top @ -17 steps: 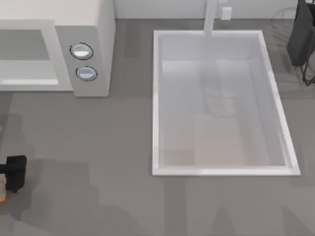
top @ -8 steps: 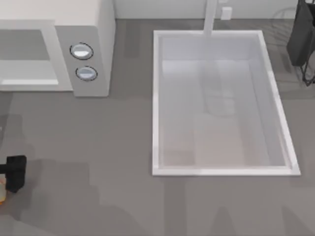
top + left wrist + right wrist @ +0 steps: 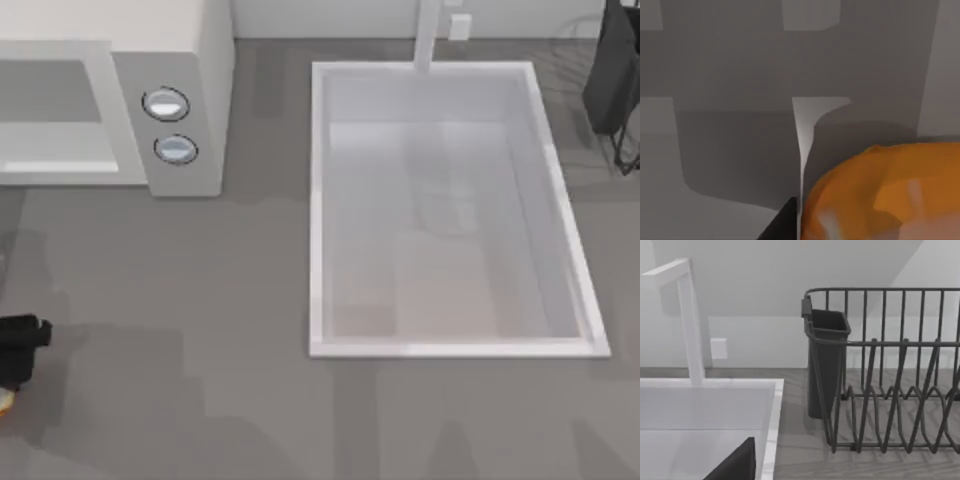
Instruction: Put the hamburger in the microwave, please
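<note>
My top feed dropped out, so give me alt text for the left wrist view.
A glossy, round tan-orange hamburger bun is held close to the camera above the grey countertop, with blocky shadows across the surface.

No text, label, brand, number or sign can be read anywhere in these views. The microwave (image 3: 170, 90) has a plain white casing, and its two round knobs (image 3: 166, 104) carry no markings or scale that can be made out. The sink basin (image 3: 320, 200) and the faucet (image 3: 690, 320) are unmarked white. The small white wall plate (image 3: 719, 348) behind the sink is blank. The dark dish rack (image 3: 890, 390) and its utensil cup (image 3: 826, 360) bear no lettering. The hamburger (image 3: 880, 195) shows no wrapper or print, and the grey worktop (image 3: 200, 300) is bare of any writing.
</note>
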